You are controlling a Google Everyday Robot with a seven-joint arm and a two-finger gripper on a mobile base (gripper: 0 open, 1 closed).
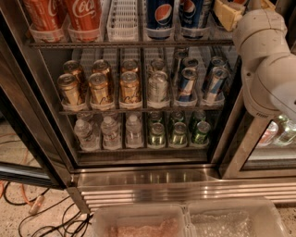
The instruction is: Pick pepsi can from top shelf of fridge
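Two dark blue pepsi cans [160, 16] [191, 13] stand side by side on the top shelf [92, 44] of the open fridge [148, 178], right of the middle, their tops cut off by the frame. My white arm [268, 65] reaches up along the fridge's right side. My gripper [226, 14], a tan part at the top right edge, sits at top-shelf height just right of the right pepsi can. It is mostly cut off.
Red Coca-Cola cans [83, 16] stand at the top left, with an empty white lane tray [122, 21] beside them. The middle rack holds gold, silver and slim blue cans [187, 83]. The bottom rack holds water bottles and green cans. Clear bins [185, 222] and cables lie below.
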